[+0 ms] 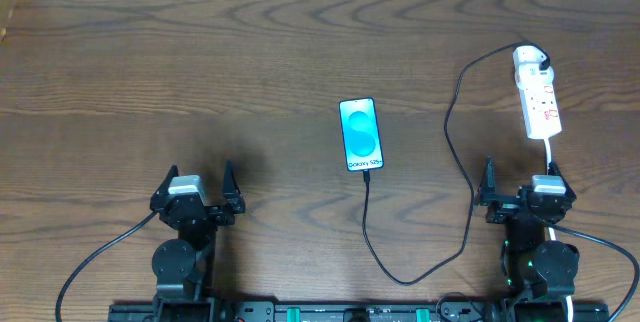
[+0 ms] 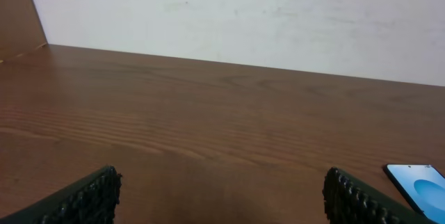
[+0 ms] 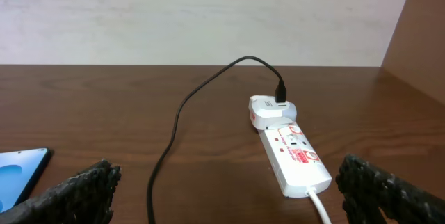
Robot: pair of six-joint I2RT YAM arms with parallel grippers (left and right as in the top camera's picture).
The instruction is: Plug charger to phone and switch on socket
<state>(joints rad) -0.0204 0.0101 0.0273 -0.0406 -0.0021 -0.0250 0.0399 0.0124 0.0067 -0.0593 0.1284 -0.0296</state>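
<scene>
Table (image 1: 200, 82): dark brown wood, wavy grain, fills the overhead view.
Wall (image 2: 278, 15): plain off-white, faintly scuffed, rising behind the table's far edge.
Side panel (image 3: 417, 29): brown board at the table's right end.
Light: soft, even.

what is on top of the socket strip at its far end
The charger's white adapter sits plugged into the far end of the socket, with its black cable rising from the adapter's top. Whatever lies beneath the adapter is covered.

Wooden table (image 1: 200, 62) carries phone (image 1: 360, 135), charger (image 1: 447, 122) (plugged in), socket (image 1: 540, 102).
</scene>
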